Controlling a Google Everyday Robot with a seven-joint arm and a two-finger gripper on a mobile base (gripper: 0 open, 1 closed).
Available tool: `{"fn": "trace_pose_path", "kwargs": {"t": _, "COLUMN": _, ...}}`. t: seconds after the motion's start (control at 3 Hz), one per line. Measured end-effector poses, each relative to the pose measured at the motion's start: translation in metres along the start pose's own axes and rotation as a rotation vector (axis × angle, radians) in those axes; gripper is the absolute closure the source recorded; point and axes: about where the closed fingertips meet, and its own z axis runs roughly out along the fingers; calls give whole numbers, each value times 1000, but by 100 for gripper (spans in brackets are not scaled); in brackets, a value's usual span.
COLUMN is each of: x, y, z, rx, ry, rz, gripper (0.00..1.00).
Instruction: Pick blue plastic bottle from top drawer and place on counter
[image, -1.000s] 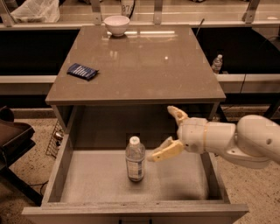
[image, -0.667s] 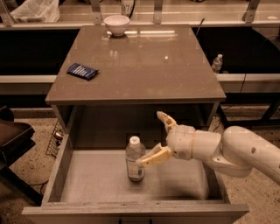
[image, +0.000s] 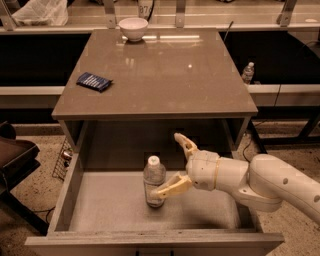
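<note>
The blue plastic bottle (image: 154, 181) stands upright mid-floor in the open top drawer (image: 100, 210). My end effector (image: 166, 165) is inside the drawer, spread wide, its lower finger at the bottle's right side. I judge that finger could nudge the light bottle over, or a skewed squeeze could squirt it free before the desk (image: 150, 75).

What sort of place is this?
Likely a mock kitchen or lab: a counter with a bowl, an open drawer under it, the end effector open beside the bottle inside.
</note>
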Motion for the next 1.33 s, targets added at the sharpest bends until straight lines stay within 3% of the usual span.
{"fn": "trace_pose_path", "kwargs": {"t": 0.67, "x": 16, "y": 31, "z": 35, "rx": -51, "ry": -7, "rz": 3, "gripper": 3}}
{"fn": "trace_pose_path", "kwargs": {"t": 1.0, "x": 27, "y": 39, "z": 45, "rx": -48, "ry": -4, "rz": 16, "gripper": 25}}
{"fn": "trace_pose_path", "kwargs": {"t": 1.33, "x": 26, "y": 41, "z": 47, "rx": -51, "ry": -4, "rz": 15, "gripper": 57}}
